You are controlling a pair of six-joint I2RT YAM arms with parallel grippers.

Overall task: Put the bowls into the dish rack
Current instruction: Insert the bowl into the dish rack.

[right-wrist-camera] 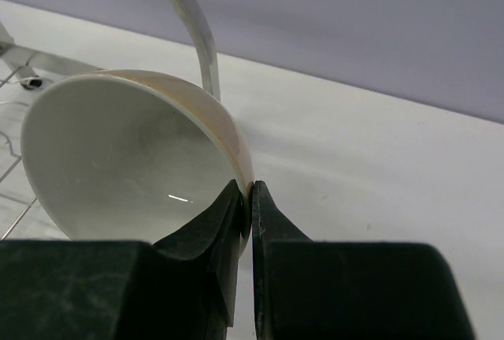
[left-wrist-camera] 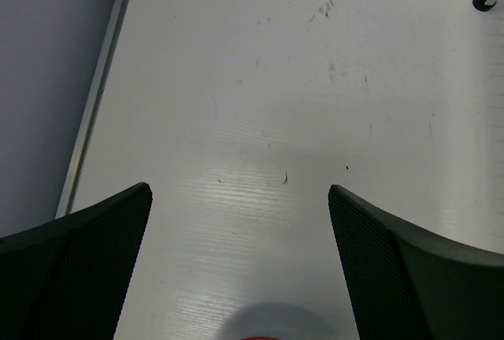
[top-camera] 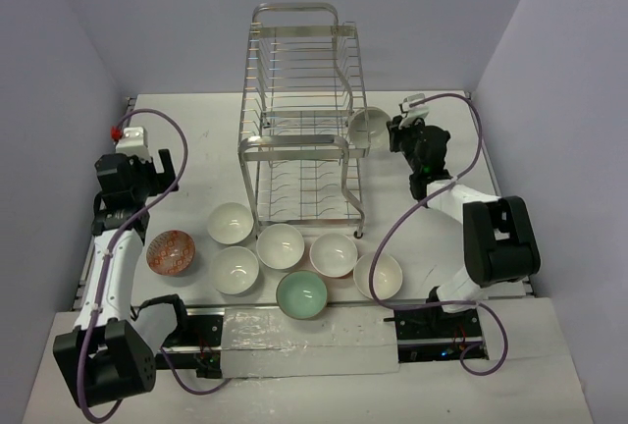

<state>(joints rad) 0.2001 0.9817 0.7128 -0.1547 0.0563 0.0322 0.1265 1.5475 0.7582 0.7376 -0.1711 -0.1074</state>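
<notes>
The white bowl point(right-wrist-camera: 118, 159) I am carrying is glossy ceramic, smooth and round, with a faint tan tint along its outer rim. It stands tipped on edge, with its hollow facing my right wrist camera. My right tool point(right-wrist-camera: 250, 190) pinches its rim, one black finger inside and one outside, nearly closed on the thin wall. The fingers hide the lowest part of the bowl. It hangs just beside the right side of the dish rack point(top-camera: 304, 120), level with the lower tier. A flat metal strip of the rack rises behind the bowl, and I cannot tell whether they touch.

The rack is thin silver wire, two tiers with loop handles; the wires are fine, but I can make out the slots from above.

On the desk point(top-camera: 196, 139) in front of the rack sit five more white bowls point(top-camera: 280, 245), a mint green bowl point(top-camera: 301, 294) and an orange-red patterned bowl point(top-camera: 172, 252), all upright.

My left tool point(left-wrist-camera: 239, 190) has its textured black fingers spread wide over scuffed white desk, gripping nothing. A red sliver point(left-wrist-camera: 265, 338) at that view's bottom edge is cut off.
</notes>
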